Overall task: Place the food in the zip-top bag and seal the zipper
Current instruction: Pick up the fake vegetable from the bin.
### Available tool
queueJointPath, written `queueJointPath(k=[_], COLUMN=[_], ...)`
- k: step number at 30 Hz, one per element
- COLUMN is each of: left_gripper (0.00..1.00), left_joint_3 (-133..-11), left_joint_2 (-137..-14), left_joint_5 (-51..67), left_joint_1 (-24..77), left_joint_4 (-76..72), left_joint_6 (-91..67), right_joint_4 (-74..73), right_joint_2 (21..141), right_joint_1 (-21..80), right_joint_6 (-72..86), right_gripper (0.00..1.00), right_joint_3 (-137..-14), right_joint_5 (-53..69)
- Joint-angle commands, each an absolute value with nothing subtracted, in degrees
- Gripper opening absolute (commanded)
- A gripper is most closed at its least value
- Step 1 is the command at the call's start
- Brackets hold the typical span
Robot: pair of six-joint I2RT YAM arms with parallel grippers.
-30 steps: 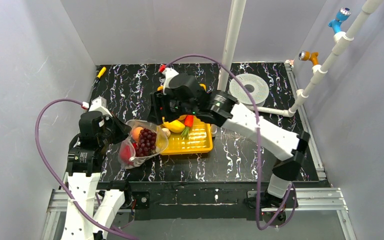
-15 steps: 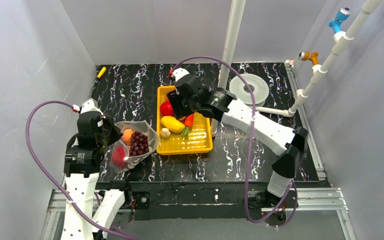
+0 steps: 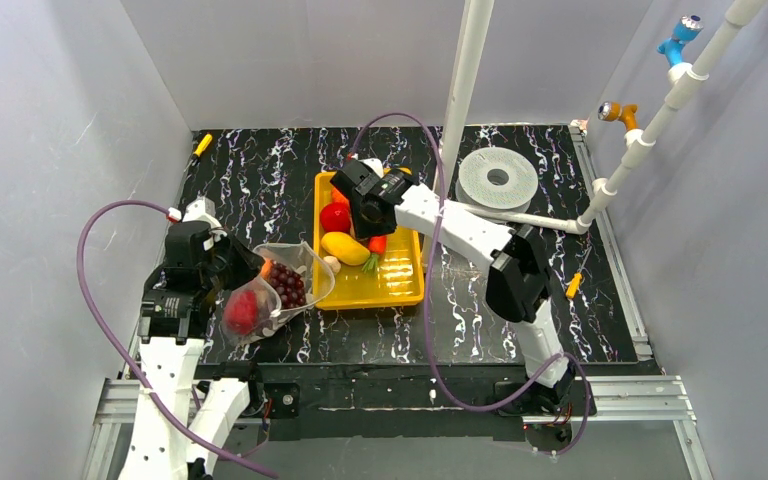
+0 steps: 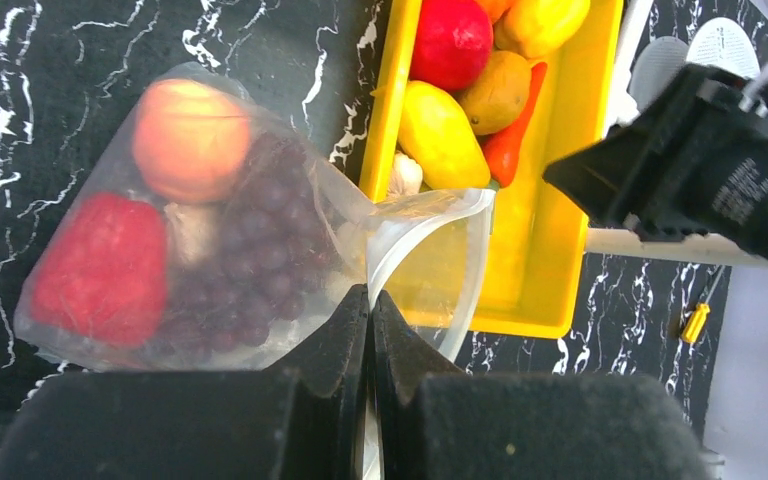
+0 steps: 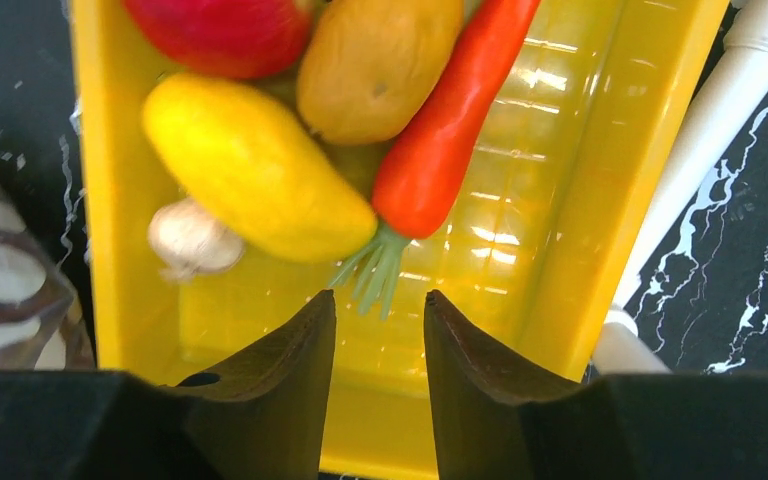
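The zip-top bag (image 3: 278,290) lies on the black marbled table just left of the yellow tray (image 3: 401,283), its mouth toward the tray's left wall and its zipper (image 4: 430,198) gaping unsealed. Inside it are a red fruit (image 4: 105,270), an orange fruit (image 4: 190,125) and purple grapes (image 4: 250,260). The left gripper (image 4: 368,330), on the side of the bag away from the tray, has its jaws pressed together on the bag's mouth edge. In the tray lie a red fruit (image 5: 225,30), a yellow mango (image 5: 255,165), a tan potato (image 5: 380,65), a carrot (image 5: 450,130) and a pale garlic bulb (image 5: 190,240). The right gripper (image 5: 378,330) hangs over the tray, its jaws partly apart with nothing between them, just short of the carrot's green top.
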State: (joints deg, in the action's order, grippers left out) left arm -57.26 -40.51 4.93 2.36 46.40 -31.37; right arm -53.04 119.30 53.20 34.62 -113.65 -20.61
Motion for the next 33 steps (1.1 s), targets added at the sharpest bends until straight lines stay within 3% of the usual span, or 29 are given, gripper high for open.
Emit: queueJointPath(k=[1,7,17,26,30,33], left_gripper=[0.0,0.0,0.0,0.0,0.0,0.0], left_joint_3=[-56.26,-56.5,-56.04,-55.93,-56.14,-56.14], left_joint_2=[-40.28,-40.06,-39.69,-39.12,-39.11,-39.06], left_joint_5=[7.75,8.14,9.02,8.63,8.66,8.73], left_joint_1=[2.38,2.38,2.42,2.38,2.39,2.4], left_joint_4=[45.17,45.18,45.19,45.58,45.55,45.63], left_joint_6=[-32.16,-31.96,-32.28,-32.15,-32.17,-32.16], right_joint_4=[-54.28,-53.66,-53.19,-51.36,-51.29,-51.23], right_joint_2=[122.32,126.28,130.29,133.53,134.37,133.8], right_joint_1=[51.44,51.42,51.0,48.98,48.9,48.87], right_joint_6=[37.91,38.04,40.21,40.75,40.75,40.03], right_gripper=[0.49,0.59,0.59,0.63,0.63,0.54], right_joint_3=[-118.53,-119.02,-119.96,-119.09,-118.88,-118.53], right_joint_5=[-20.41,-23.76,-28.49,-23.27,-23.04,-24.04])
